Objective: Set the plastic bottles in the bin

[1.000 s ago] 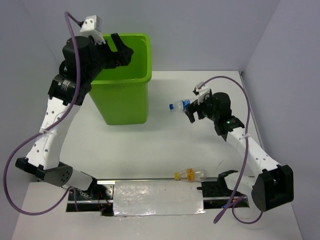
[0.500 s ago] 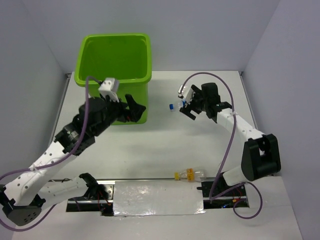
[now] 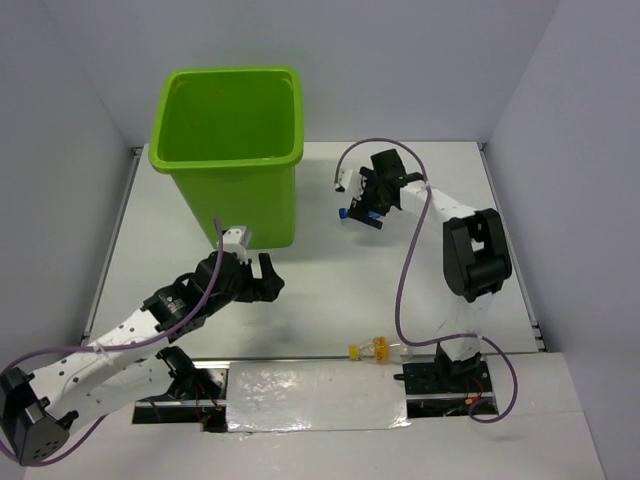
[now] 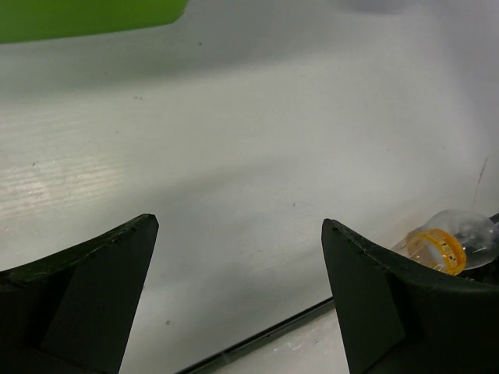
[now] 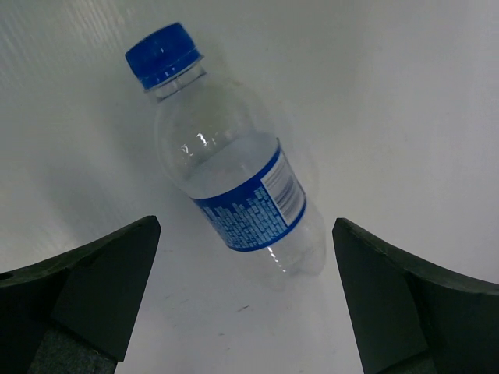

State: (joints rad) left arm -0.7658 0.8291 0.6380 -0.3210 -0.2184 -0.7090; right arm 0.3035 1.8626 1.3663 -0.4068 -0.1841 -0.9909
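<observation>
Toward the far left of the counter (image 3: 330, 300) we see the lime-green bin (image 3: 245, 200) standing upright, its open mouth facing up. Just right of it, our right hand (image 5: 245, 224) hovers over a clear bottle with a blue cap and blue label (image 5: 234, 183). In the right wrist view that bottle lies on its side on the white surface, cap pointing up and left in the picture. It sits between the two dark fingers (image 5: 93, 288) but touches neither of them; the jaws stand wide apart and grip nothing. From overhead only the cap and a bit of the label peek out beside the hand (the rest is covered by it).

Our left hand (image 4: 238, 224) hangs low over the counter in front of the bin, well apart from the blue-capped bottle. Its jaws are spread wide too, with only bare counter between them. Past the right-hand finger, the left wrist view catches a second clear bottle with a yellow-orange label (image 4: 440, 248). It lies on its side near the counter's near edge, right of centre as seen from above, and is apart from both hands. A strip of the green bin shows at the top left of the left wrist view.
</observation>
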